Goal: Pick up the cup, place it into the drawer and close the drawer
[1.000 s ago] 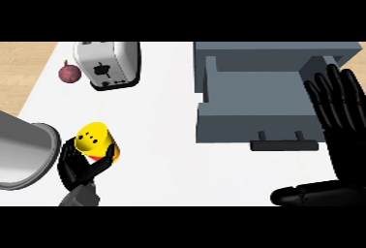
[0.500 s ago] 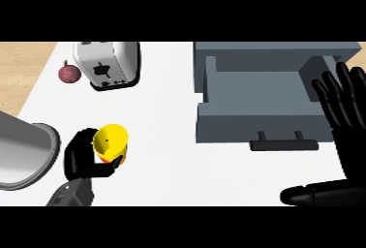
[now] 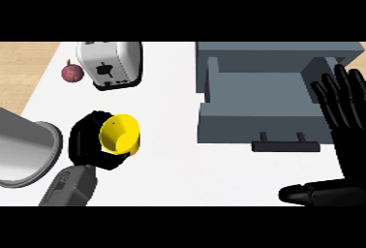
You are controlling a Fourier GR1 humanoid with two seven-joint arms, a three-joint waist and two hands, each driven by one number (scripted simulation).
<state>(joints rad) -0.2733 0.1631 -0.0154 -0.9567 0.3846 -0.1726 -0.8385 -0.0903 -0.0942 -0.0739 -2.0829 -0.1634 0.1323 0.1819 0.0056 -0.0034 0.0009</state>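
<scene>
1. At the far left edge a large grey pot stands upright, its rimmed base facing into the view.
2. A strip of light wooden floor shows along the upper left, beyond the edge of the white worktop.
3. A small dark red fruit sits near the worktop's upper left corner, just beside a white toaster.
4. The left hand comes up from the lower left on a grey forearm; its fingers are curled round the yellow cup.
5. The cup is tilted, with its open mouth showing, just right of the pot and well apart from the drawer.
6. The middle of the worktop is plain white.
7. A grey drawer stands pulled open at the upper right, its dark handle on the near front panel.
8. The right hand shows at the right edge, open with straight fingers pointing up, beside the drawer's right wall.
</scene>
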